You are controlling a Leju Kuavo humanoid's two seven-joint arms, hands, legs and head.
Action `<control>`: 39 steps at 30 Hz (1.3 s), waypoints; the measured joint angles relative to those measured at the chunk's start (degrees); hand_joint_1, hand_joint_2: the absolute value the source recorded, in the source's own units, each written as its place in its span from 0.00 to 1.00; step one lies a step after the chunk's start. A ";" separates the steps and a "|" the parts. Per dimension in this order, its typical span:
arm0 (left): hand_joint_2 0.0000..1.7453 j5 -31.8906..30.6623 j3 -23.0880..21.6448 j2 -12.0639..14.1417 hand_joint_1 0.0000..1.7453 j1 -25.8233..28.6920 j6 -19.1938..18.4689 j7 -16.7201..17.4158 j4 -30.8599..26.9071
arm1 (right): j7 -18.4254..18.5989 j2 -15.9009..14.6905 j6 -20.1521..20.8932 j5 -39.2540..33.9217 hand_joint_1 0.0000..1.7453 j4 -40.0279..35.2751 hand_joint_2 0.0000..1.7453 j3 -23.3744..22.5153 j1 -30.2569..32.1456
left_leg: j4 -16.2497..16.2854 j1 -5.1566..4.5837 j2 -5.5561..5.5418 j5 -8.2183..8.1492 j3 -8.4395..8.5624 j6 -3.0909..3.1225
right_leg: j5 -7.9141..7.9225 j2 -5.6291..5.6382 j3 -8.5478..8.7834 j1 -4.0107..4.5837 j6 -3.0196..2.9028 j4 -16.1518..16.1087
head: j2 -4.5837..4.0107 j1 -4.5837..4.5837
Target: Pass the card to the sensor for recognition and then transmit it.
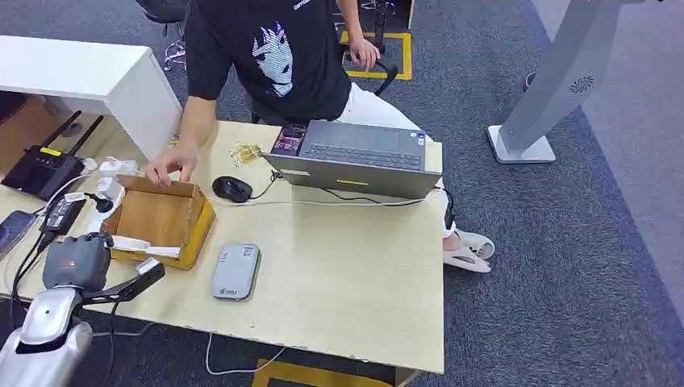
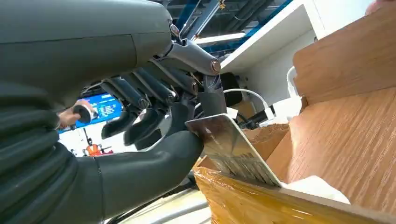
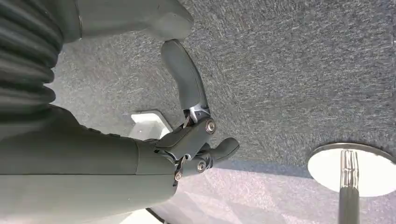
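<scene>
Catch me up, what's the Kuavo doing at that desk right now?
The left hand pinches a card at the near edge of the open cardboard box on the desk. The grey sensor lies flat beside the box, and the card is not yet over it. A person across the desk has a hand on the box's far flap. The right hand hangs over the carpet, holding nothing, fingers partly curled.
</scene>
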 joint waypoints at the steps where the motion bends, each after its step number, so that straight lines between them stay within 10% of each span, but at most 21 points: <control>1: 1.00 0.00 0.00 -0.04 0.94 0.04 0.15 0.00 0.06 | 0.00 0.00 0.00 0.00 0.00 0.02 1.00 0.00 0.00 | 0.00 0.00 0.00 0.00 0.00 0.00 | 0.00 0.00 0.00 0.00 0.00 0.00 | 0.00 0.00; 19: 1.00 0.66 0.94 0.07 1.00 -2.19 4.07 3.21 -4.55 | 0.72 -0.07 0.00 0.52 0.00 0.09 1.00 -0.04 -0.02 | 0.00 0.02 -0.05 0.02 -0.01 -0.02 | 0.01 -0.03 0.00 0.01 0.00 0.00 | 0.00 0.02; 25: 1.00 20.15 4.06 -1.90 1.00 -7.48 0.35 -1.03 -8.57 | 1.95 -0.07 0.00 1.31 0.00 0.07 1.00 -0.04 -0.21 | 0.01 0.01 -0.03 0.05 0.02 -0.01 | 0.05 -0.03 0.05 0.01 -0.01 0.00 | 0.00 -0.02; 39: 1.00 20.59 7.56 -2.47 1.00 -10.48 0.07 -0.94 -8.96 | 2.95 -0.07 0.00 1.40 0.00 0.07 1.00 -0.04 -0.24 | 0.00 0.02 -0.03 0.04 0.01 -0.01 | 0.03 -0.01 0.01 0.02 -0.02 0.00 | 0.00 0.00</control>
